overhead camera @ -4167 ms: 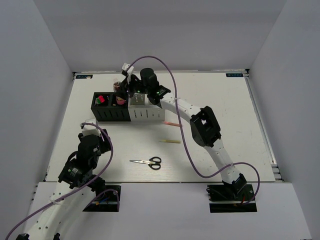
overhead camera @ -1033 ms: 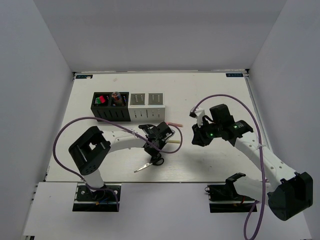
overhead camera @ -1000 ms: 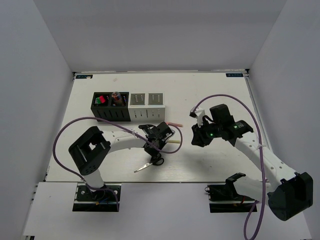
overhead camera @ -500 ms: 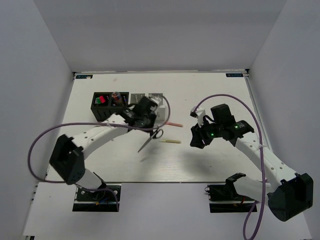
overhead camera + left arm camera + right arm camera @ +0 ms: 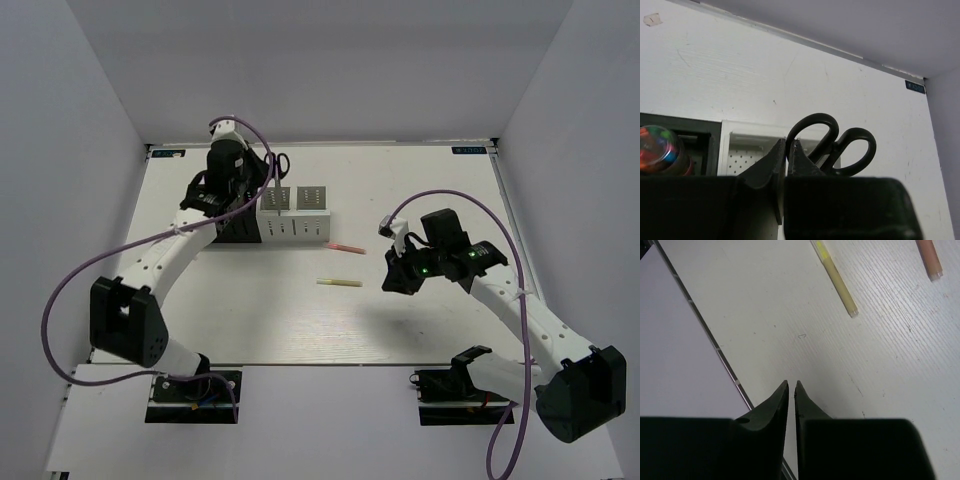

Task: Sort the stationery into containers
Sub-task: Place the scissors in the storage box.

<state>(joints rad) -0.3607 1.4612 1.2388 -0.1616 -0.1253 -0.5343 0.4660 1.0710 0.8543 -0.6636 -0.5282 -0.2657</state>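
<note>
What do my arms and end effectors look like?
Left arm and right arm: white links, black joint housings, each trailing a purple cable. Left end effector and right end effector: black tapered fingers. Green lights glow at the right wrist.

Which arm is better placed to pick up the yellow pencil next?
Right: its gripper is empty near the pencil; the left gripper grips the scissors over the holders.

Grey walls (image 5: 320, 60) box in the white counter (image 5: 430, 190). Dark labels (image 5: 468, 150) sit at its 11 and 1 o'clock corners.
</note>
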